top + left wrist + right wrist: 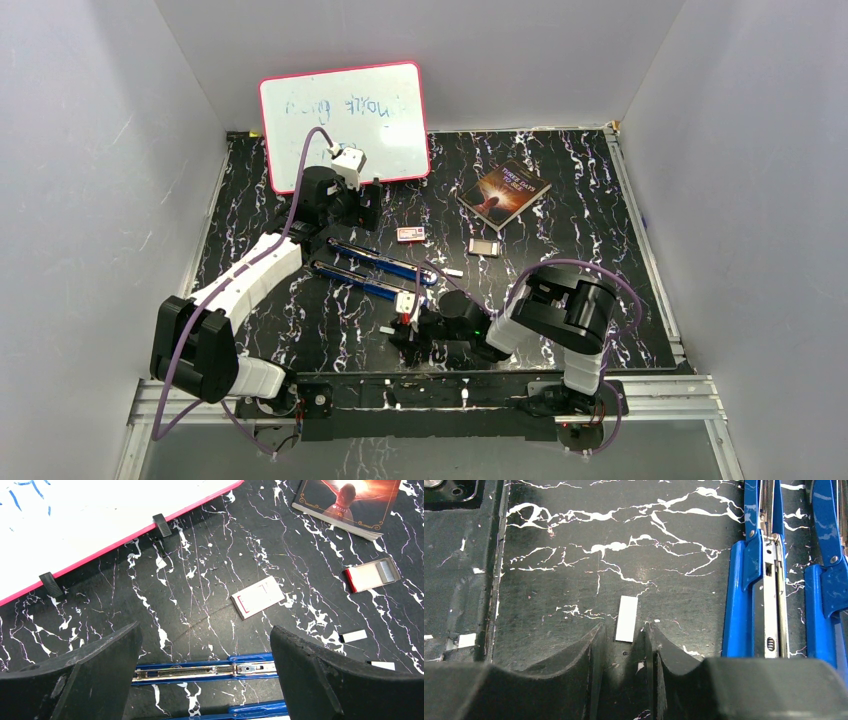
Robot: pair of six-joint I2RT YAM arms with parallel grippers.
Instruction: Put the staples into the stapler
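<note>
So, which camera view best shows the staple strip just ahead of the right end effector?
The right wrist view: the staple strip lies close and sharp, flat on the table beside the blue stapler. The top external view gives only a tiny pale fleck. The left wrist view misses it.

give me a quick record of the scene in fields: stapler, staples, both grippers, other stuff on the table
stapler: blue, swung open, lying flat, channel exposed
staple strip: flat on table beside stapler, not loaded
right gripper: jaws apart, straddling strip's near end
left gripper: wide open above stapler, holding nothing
other: whiteboard, book, small white box, open tray
</note>
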